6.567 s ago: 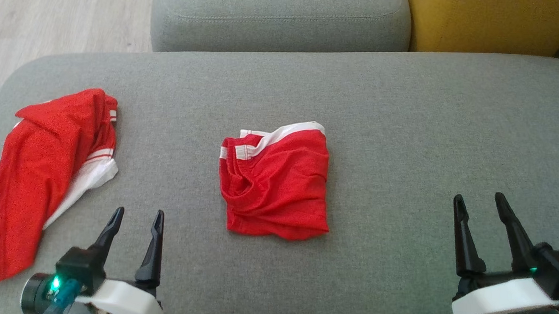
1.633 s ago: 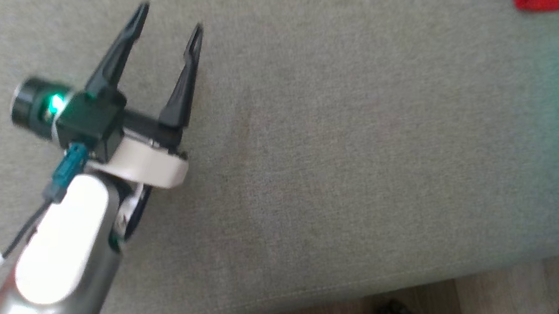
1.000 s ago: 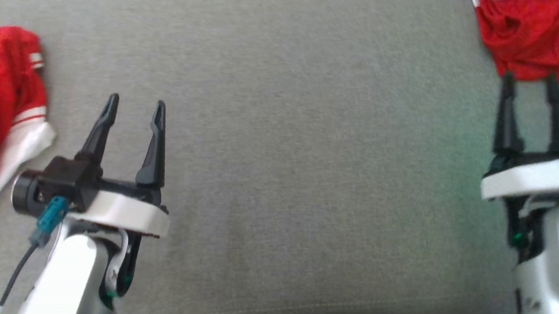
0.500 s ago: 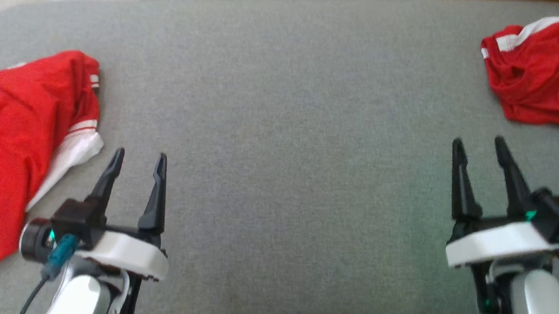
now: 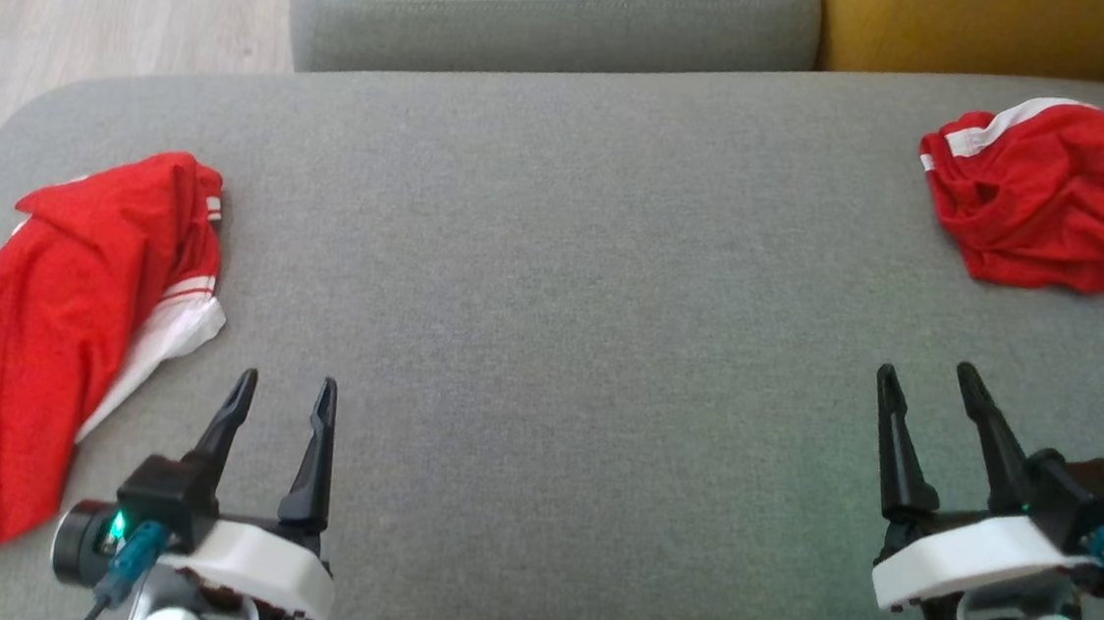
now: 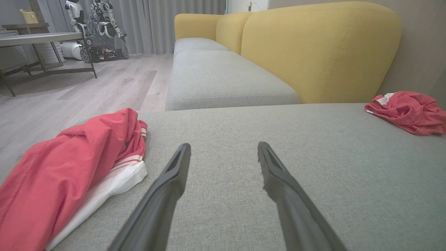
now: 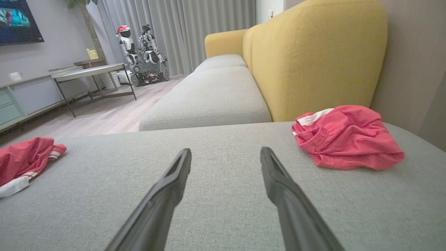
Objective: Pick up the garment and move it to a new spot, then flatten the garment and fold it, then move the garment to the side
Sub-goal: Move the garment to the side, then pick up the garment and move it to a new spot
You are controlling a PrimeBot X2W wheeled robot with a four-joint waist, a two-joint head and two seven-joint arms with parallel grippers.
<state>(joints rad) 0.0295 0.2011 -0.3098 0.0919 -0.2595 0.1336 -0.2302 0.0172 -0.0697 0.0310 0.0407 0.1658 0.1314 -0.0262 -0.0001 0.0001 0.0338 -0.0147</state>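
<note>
L gripper point(image 5: 288, 380) is seen low over the near edge of the grey seat cushion point(image 5: 550, 330), fingers spread wide w/ nothing btwn them. R gripper point(image 5: 927, 369) is likewise held wide apart & empty, over the near R part of the seat. Both are pointed fwd across the cushion, apart from any cloth; whether the tips touch the fabric can't be told. Just beyond & to the L of the L gripper, a loose red-and-white garment point(image 5: 69, 311) is laid crumpled along the cushion's L end, w/ a white panel & red stripes shown at its inner edge. Further off, at the far R corner of the cushion, a bunched red garment point(image 5: 1043, 201) w/ a white-striped waistband is found, well apart from the R gripper & near the yellow backrest point(image 5: 978, 28). Beyond the seat a second grey cushion point(image 5: 555, 15) is set, w/ pale wood floor point(image 5: 93, 8) to its L. Farthest off, in the R wrist view, a low table point(image 7: 90, 71) & another robot point(image 7: 146, 48) are made out before grey curtains point(image 7: 195, 21).
</note>
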